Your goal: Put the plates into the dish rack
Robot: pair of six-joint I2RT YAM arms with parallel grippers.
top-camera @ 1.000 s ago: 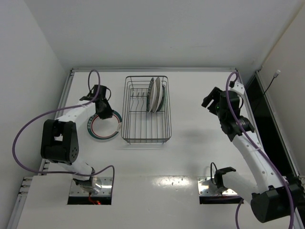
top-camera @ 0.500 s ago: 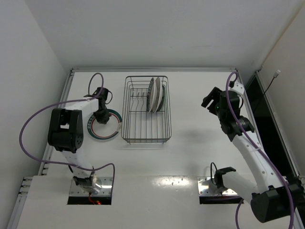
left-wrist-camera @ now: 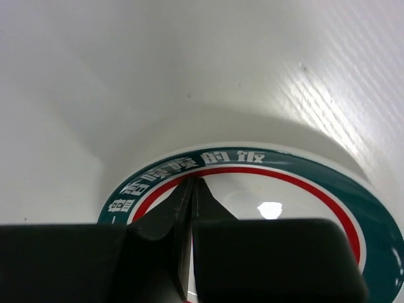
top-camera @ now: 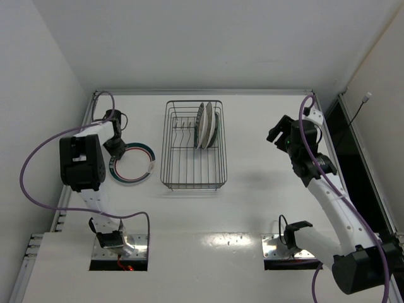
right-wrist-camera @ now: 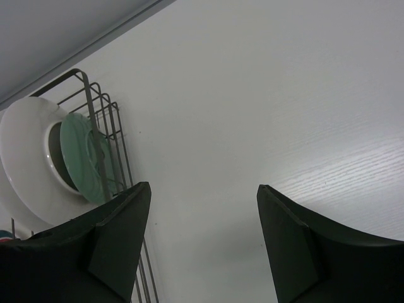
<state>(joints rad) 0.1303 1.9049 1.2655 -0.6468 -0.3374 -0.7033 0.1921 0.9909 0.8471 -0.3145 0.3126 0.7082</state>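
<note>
The left jaws are pressed together with nothing between them. Their tips sit over the red ring at the left edge of a green-rimmed plate, which lies flat on the tabletop just left of the dish rack. The right jaws are spread wide and empty, held above bare tabletop well to the right of the rack. A white plate and a second green-rimmed plate stand upright in the rack's far right section.
</note>
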